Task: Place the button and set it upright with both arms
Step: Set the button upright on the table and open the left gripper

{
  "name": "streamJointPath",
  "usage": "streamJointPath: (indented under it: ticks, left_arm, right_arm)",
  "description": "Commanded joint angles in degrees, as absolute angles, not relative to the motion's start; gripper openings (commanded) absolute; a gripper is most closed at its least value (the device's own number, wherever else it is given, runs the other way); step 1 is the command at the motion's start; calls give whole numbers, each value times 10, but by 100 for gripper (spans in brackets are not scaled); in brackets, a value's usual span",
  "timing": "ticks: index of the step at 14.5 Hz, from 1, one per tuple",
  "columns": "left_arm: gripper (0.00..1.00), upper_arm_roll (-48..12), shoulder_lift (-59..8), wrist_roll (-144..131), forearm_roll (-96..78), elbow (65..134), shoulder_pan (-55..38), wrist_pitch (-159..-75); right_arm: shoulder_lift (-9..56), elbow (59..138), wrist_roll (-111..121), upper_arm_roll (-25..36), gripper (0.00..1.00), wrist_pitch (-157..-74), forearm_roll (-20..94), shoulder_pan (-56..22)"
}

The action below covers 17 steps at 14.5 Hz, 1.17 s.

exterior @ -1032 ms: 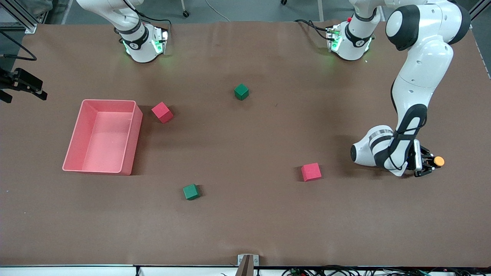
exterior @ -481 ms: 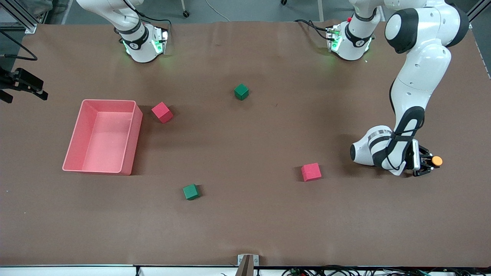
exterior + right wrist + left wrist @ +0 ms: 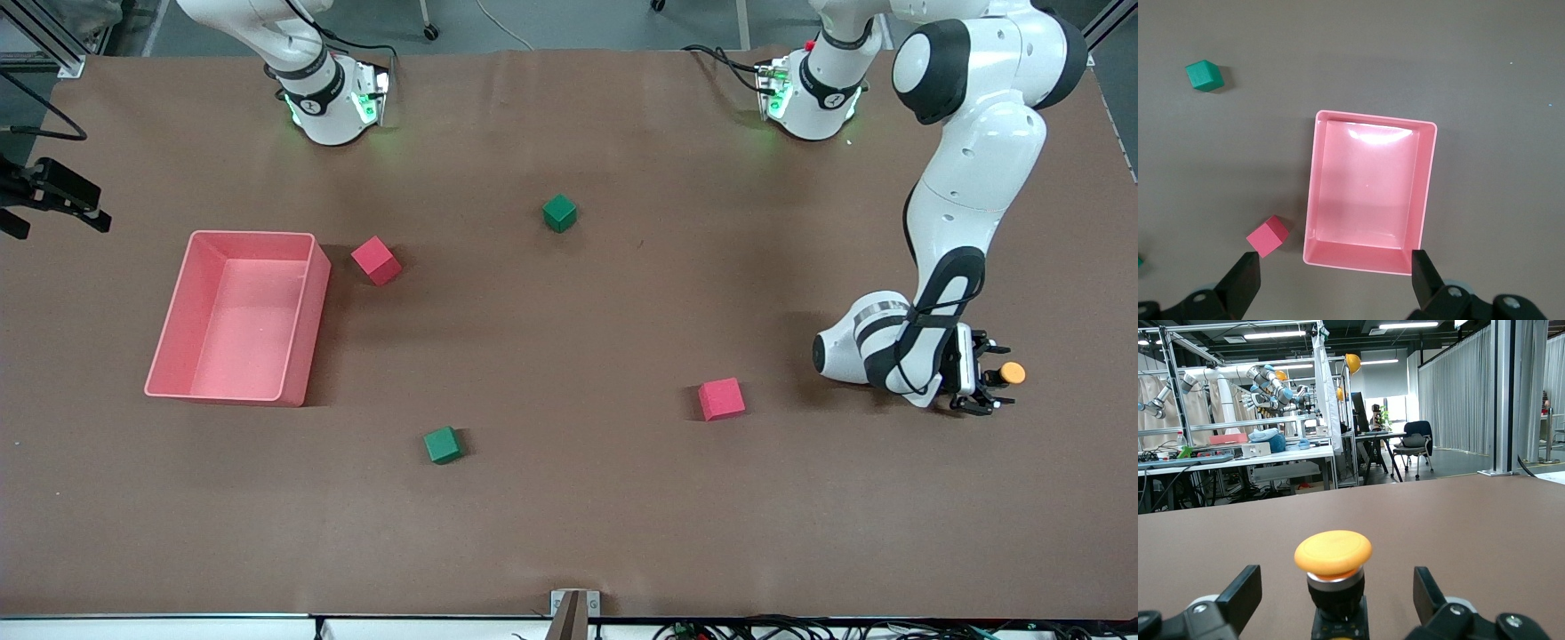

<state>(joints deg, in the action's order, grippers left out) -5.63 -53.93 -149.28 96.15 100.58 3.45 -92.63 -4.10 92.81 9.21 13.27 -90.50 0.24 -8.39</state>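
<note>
While button [image 3: 1013, 372] stands upright on table [image 3: 569, 498] at left arm's end, left gripper [image 3: 985, 374] jaws spread either side, not touching: looks like release. Right gripper [image 3: 1338, 293] hangs spread over pink bin [image 3: 1368, 193], waiting.

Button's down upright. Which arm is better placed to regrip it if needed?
Left. The left gripper is open around the button; the right gripper hangs open over the pink bin at the table's right-arm end.
</note>
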Motion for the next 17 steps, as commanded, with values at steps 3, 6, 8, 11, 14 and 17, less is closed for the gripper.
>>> streamJointPath:
  ticks: [3,6,8,11,14,17]
  left_arm:
    - [100,-58,-533,-1459,969,1013,38,-914]
    - [100,-58,-528,-1439,968,1012,39,-892]
    - [100,-58,-517,-1424,967,1012,38,-889]
    - [100,-61,-504,-1395,964,1008,36,-889]
    - [100,-63,-479,-1361,963,1008,36,-888]
    - [100,-85,-441,-1285,925,1003,40,-889]
  right_arm:
    - [-46,933,99,132,100,-905,8,-83]
    - [-47,932,101,132,100,-892,7,-81]
    - [-47,932,101,132,100,-891,8,-79]
    - [-47,933,101,132,100,-891,7,-80]
    - [-47,933,103,132,100,-889,7,-78]
    - [-47,932,112,133,100,-889,7,-78]
